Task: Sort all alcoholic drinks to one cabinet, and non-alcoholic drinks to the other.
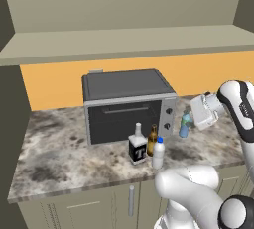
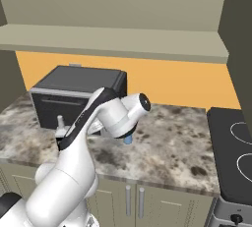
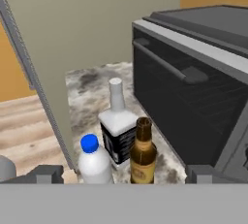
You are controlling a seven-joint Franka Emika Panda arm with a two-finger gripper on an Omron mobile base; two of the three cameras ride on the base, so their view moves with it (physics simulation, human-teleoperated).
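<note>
Dark finger tips of the two-finger pincer (image 3: 123, 173) stand spread as wide as they go, with nothing between them; it hangs above the marbled grey stone counter (image 1: 59, 158), looking along it at three bottles; nearest are the whitish plastic bottle with a blue cap (image 3: 94, 162) and the slim brown glass beer bottle (image 3: 142, 152), side by side; just behind them is the square clear bottle with a black "T" label and pale neck (image 3: 117, 128); all three stand upright in front of the dark grey toaster oven (image 1: 126, 105); off to the oven's right, near the white arm, stands the translucent blue plastic bottle with a green top (image 1: 185, 124).
</note>
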